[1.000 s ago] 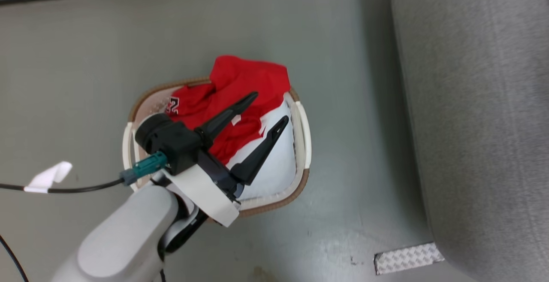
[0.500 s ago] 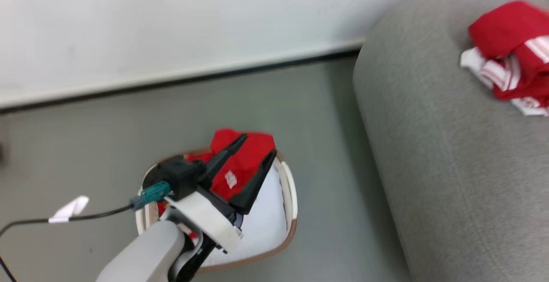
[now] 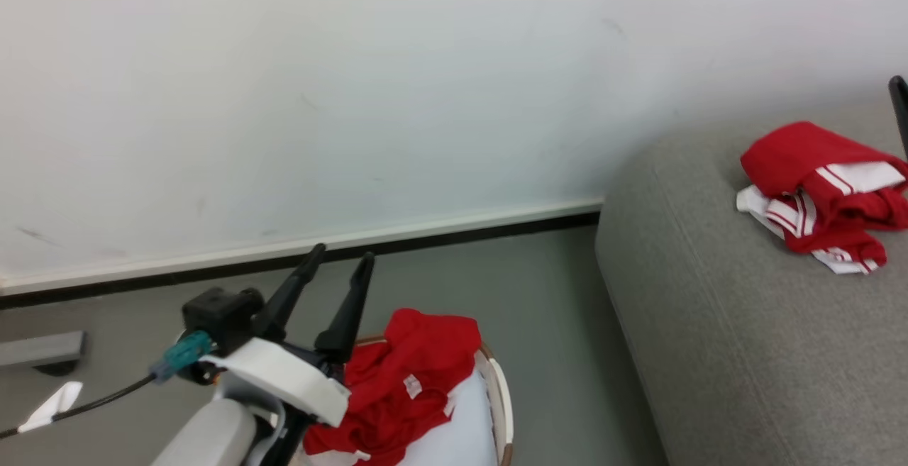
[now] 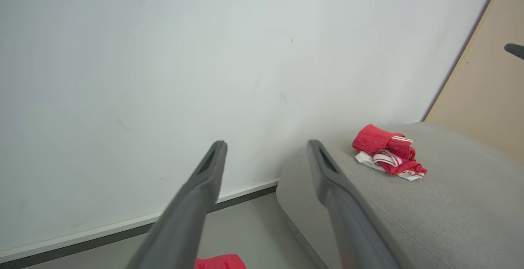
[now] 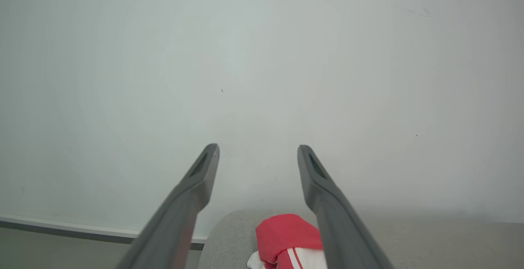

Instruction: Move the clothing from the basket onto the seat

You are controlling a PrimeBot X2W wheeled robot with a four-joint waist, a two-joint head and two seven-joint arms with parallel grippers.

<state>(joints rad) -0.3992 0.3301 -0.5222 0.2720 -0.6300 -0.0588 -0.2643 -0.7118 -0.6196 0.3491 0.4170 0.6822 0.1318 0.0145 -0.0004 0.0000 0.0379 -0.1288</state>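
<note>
Low left in the head view, my left gripper [image 3: 342, 253] hangs raised beside the basket [image 3: 499, 395], fingers spread apart, nothing between them. One red garment [image 3: 411, 374] lies heaped in the basket, its top fold humped over the far rim, with a pale liner sheet [image 3: 454, 434] next to it. Off right, the seat [image 3: 709, 324] already carries a red-and-white bundle [image 3: 816, 175], well apart from the basket. I judge the task part done, with at least one piece left to move.

Left wrist view: the left gripper [image 4: 267, 144] has its jaws wide and empty, aimed at the wall [image 4: 163, 56]. The bundle sits on the seat top to the right of the fingers. A sliver of the red garment shows at the bottom edge.

Right wrist view: the right gripper [image 5: 258, 149] has its fingers apart, clamping nothing. The bundle lies low between them on the seat, and I can't tell if either finger brushes it.

Handling call: the garment looks light, soft and limp, not fragile. It will sag and trail when lifted, so it could catch on the basket rim. I'd pinch the raised hump near the far rim, bite deep through several layers, keep off the liner sheet, and lift high before swinging across.
</note>
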